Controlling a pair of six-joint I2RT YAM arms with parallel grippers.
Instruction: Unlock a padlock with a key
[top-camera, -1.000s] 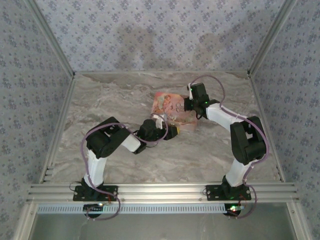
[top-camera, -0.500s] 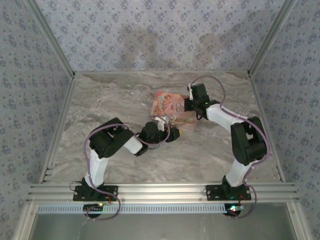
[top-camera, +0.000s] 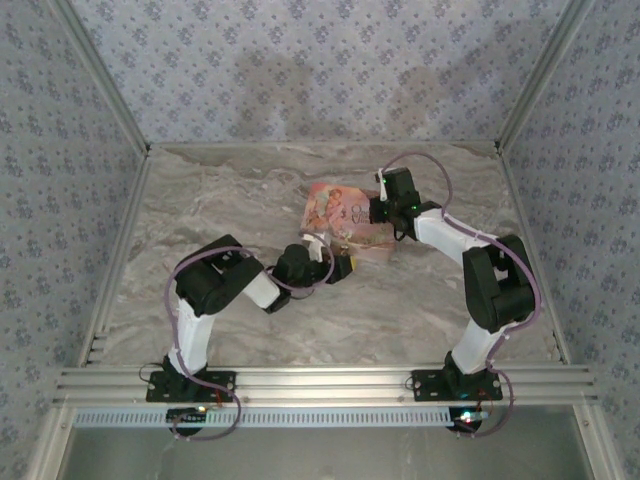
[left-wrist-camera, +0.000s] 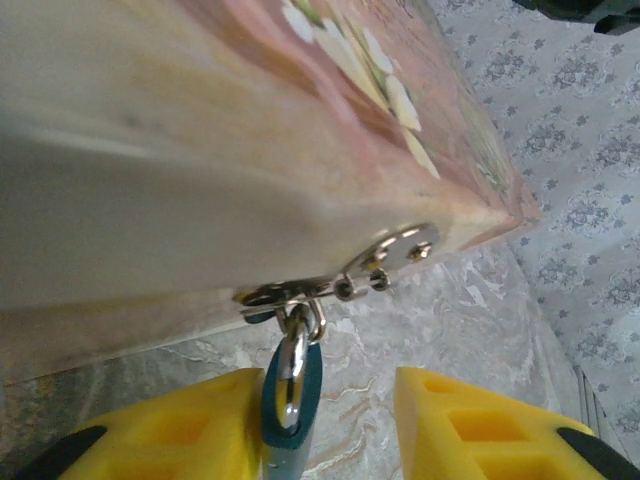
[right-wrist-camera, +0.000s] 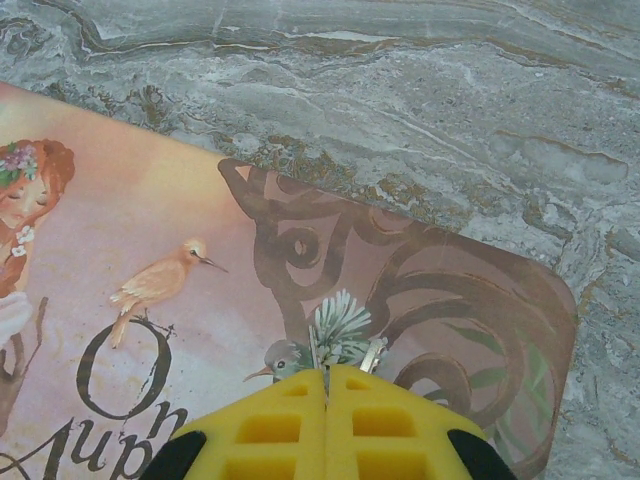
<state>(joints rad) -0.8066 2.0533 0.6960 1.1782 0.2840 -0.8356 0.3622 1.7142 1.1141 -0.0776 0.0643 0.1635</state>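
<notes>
A pink illustrated box (top-camera: 338, 212) lies on the marble table, with a metal hasp (left-wrist-camera: 385, 255) on its edge. A teal padlock (left-wrist-camera: 293, 395) hangs from the hasp by its silver shackle. My left gripper (left-wrist-camera: 325, 405) is open around the padlock; the lock's body rests against the left yellow finger (left-wrist-camera: 170, 425), with a gap to the right one. My right gripper (right-wrist-camera: 327, 372) hovers over the box lid, shut on a small silver key (right-wrist-camera: 372, 353) whose tip pokes out past the fingertips. In the top view the left gripper (top-camera: 335, 264) sits at the box's near edge, the right gripper (top-camera: 373, 212) over its right side.
The marble table (top-camera: 230, 200) is ringed by patterned walls and an aluminium frame (top-camera: 320, 380) along the near edge. Bare tabletop lies left of and in front of the box.
The left gripper has shifted slightly at the box's near edge, ending a little further left. The right arm has stayed put.
</notes>
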